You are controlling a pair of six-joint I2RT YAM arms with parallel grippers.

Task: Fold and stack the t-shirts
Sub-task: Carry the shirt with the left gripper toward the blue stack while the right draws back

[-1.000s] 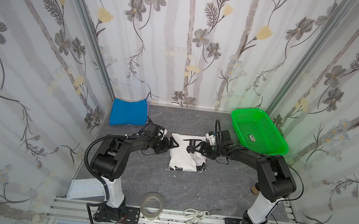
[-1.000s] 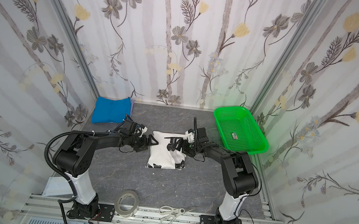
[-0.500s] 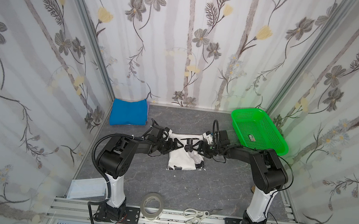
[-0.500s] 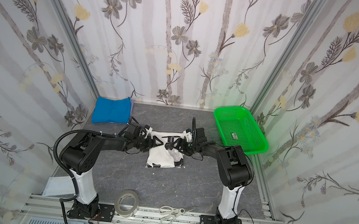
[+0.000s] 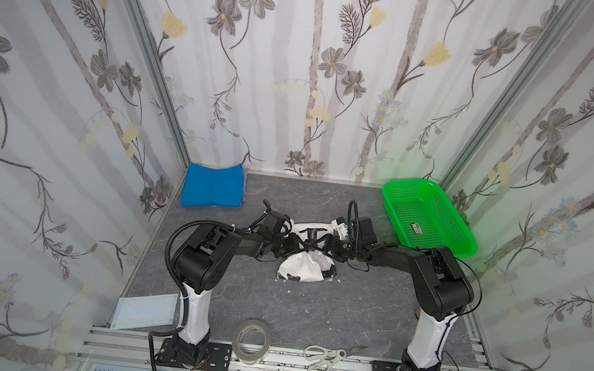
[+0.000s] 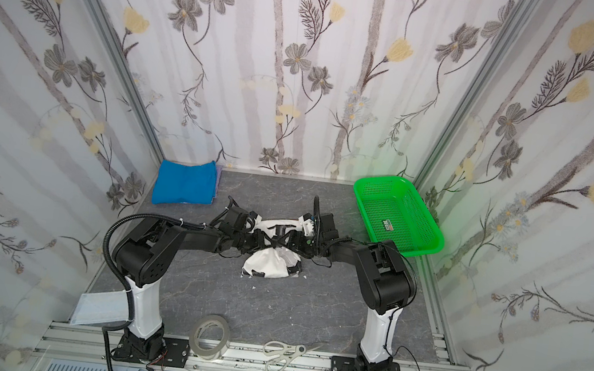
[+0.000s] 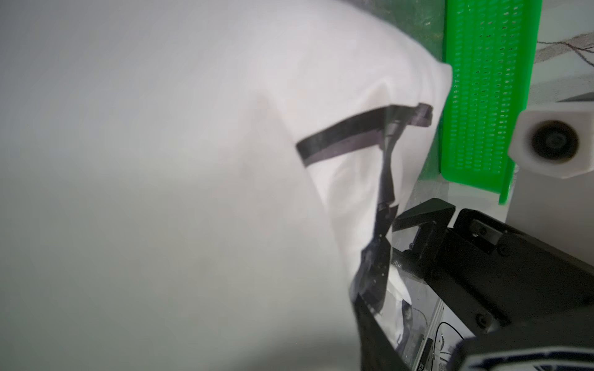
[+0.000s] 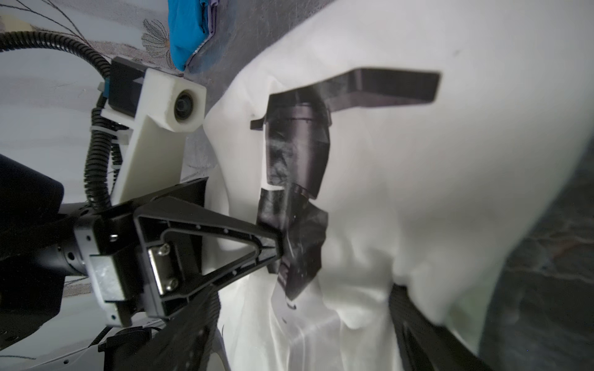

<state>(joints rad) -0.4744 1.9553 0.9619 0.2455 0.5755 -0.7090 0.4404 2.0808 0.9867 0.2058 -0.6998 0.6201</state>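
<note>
The white t-shirt (image 5: 301,270) lies bunched in the middle of the table (image 5: 311,310), well apart from the blue t-shirt (image 5: 213,186), which is folded in the far left corner. I think the step in hand is taking hold of the white one for a fold. The left gripper (image 5: 294,245) and the right gripper (image 5: 326,245) meet over its far half, but in both top views the tips are lost in the black parts. The right wrist view shows more: a left finger (image 8: 225,237) presses on the print and its partner goes behind the fold, so I cannot tell if the pinch is complete. The right fingers (image 8: 414,318) stand wide apart with cloth between them. The left wrist view is mostly blurred cloth. Next, both need a firm pinch before any lifting.
</note>
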